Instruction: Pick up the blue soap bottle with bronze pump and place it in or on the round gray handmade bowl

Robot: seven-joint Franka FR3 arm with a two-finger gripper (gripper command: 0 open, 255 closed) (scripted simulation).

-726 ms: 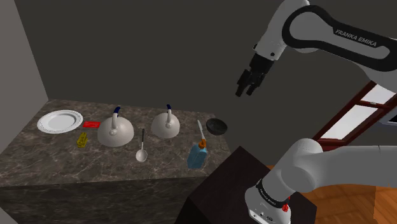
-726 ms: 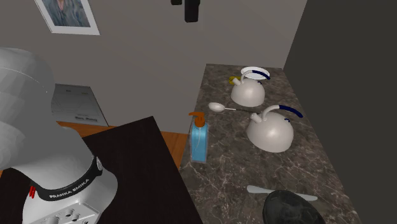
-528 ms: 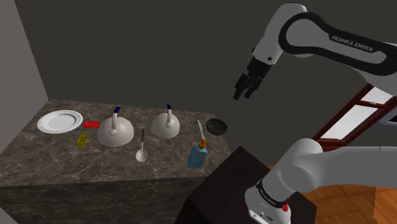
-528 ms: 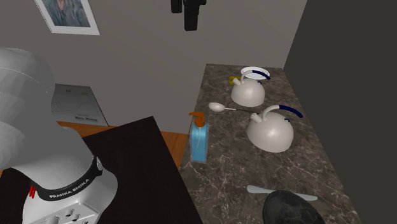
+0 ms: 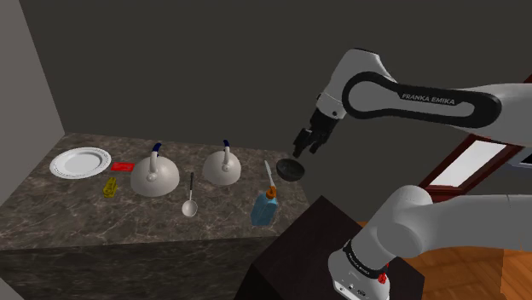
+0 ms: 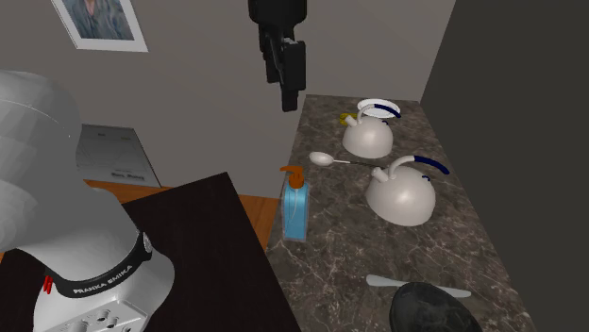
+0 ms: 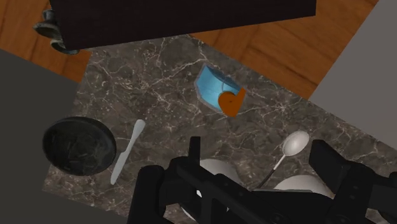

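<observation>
Overhead, fingers (image 7: 194, 156) apart, holding nothing; dark bowl (image 6: 429, 311) fully in frame, blue bottle (image 6: 295, 212) fully seen.

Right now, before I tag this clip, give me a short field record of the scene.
target: blue soap bottle, upright near the counter edge, untouched
destination: dark round bowl, empty, knife beside it
gripper: above the counter, fingers open, holding nothing
other items: two white kettles, spoon, white plate
</observation>
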